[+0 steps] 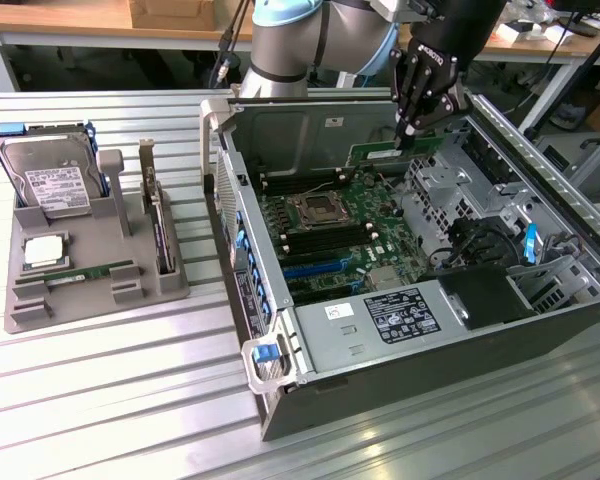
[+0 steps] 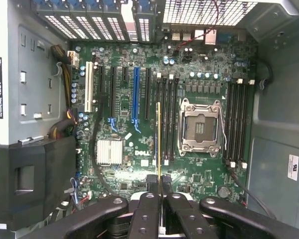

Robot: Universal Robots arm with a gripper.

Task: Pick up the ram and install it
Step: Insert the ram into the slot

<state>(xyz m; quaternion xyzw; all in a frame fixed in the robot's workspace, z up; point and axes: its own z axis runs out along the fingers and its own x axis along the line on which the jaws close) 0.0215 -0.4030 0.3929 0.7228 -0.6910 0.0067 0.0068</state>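
The slatted metal worktop [image 1: 100, 400] carries everything. An open computer case [image 1: 430, 385] lies on its side toward the worktop's edge at the exterior view's right. The robot arm [image 1: 290, 40] reaches in over the case's far wall.

Inside the case the green motherboard [image 1: 325, 245] lies flat, with the empty processor socket [image 1: 312, 210] near its middle and black memory slots on both sides of it.

Near the worktop's edge at the exterior view's left sits a grey tray [image 1: 40, 310]. It holds a hard drive [image 1: 52, 185] leaning at its far end, a card with a metal bracket [image 1: 160, 225] standing on edge, a square silver chip [image 1: 42, 250] and a second green stick [image 1: 80, 272] lying along its near side.

The hand [image 1: 408, 135] is closed on the ram [image 1: 385, 153], pinching its top edge. The ram hangs over the motherboard near the case's far wall. From the wrist it shows edge-on [image 2: 159, 134], parallel to the slots just beside the socket [image 2: 200, 124]. It does not touch a slot.
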